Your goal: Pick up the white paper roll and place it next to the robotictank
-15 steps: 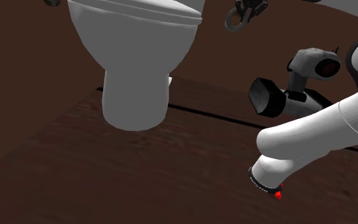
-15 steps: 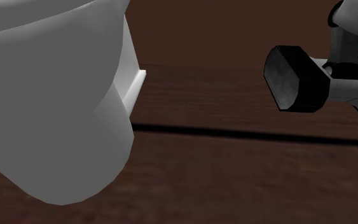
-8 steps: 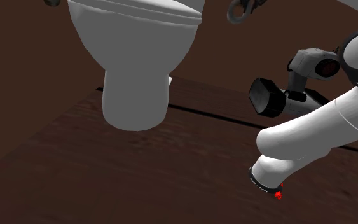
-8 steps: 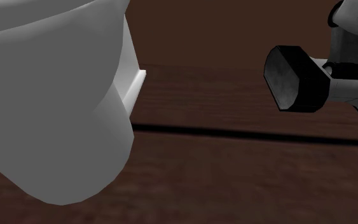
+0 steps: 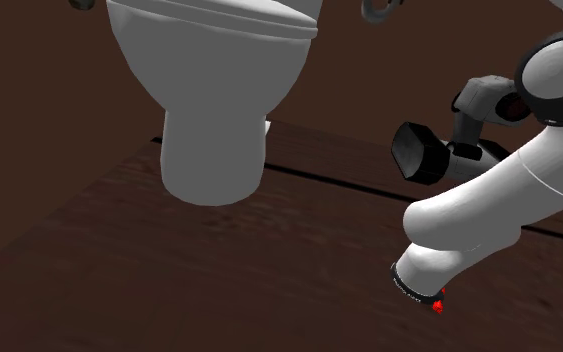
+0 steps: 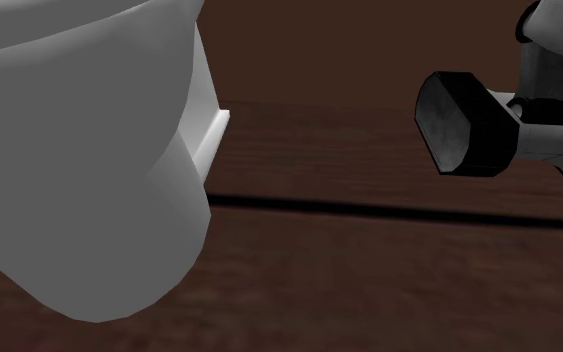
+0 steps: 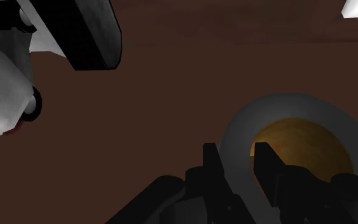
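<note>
the tool (image 7: 236, 153) pinches the grey wall of the paper roll (image 7: 295, 107), one finger inside its brown core. in the shoulder view it has risen toward twelve o'clock. the roll looks lifted, ready to carry to the tank (image 5: 427, 152), which sits at the back of the toilet (image 5: 214, 90).

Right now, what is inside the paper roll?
An orange-brown core sits inside the paper roll's grey ring. The gripper clasps the ring's wall, and one finger covers the core's near edge. Its depth cannot be seen.
</note>
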Controlling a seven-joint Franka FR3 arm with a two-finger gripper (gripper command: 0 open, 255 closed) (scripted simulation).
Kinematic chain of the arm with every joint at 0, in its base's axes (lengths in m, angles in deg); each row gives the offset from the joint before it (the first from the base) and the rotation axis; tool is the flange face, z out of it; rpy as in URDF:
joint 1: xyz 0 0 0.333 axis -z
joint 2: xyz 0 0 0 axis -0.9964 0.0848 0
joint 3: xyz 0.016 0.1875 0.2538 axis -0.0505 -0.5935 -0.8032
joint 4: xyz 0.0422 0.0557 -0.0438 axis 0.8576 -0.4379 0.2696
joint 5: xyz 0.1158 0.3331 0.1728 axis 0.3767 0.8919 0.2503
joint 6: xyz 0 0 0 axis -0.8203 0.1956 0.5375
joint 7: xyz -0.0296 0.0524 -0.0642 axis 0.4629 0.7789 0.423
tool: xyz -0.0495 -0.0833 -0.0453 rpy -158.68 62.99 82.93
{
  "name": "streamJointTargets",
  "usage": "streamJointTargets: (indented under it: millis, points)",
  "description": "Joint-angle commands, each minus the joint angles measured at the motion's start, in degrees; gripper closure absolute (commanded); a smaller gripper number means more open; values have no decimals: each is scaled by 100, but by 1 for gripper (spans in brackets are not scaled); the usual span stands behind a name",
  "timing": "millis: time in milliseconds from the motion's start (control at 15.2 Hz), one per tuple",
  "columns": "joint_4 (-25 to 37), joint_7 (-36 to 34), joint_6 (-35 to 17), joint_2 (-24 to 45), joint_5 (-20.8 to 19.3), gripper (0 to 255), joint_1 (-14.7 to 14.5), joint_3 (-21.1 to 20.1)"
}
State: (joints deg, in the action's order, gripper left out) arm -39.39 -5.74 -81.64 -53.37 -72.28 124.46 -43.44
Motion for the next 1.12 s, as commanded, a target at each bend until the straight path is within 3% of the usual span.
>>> streamJointTargets:
  millis: [0, 66, 528, 1056]
  points:
    - [311, 62, 170, 130, -32, 255, 16, -30]
    - [428, 76, 235, 183, -49, 255, 19, -49]
    - [-724, 924, -137, -945, 395, 255, 65, 879]
    - [-1455, 1882, -278, -1831, 520, 255, 63, 1832]
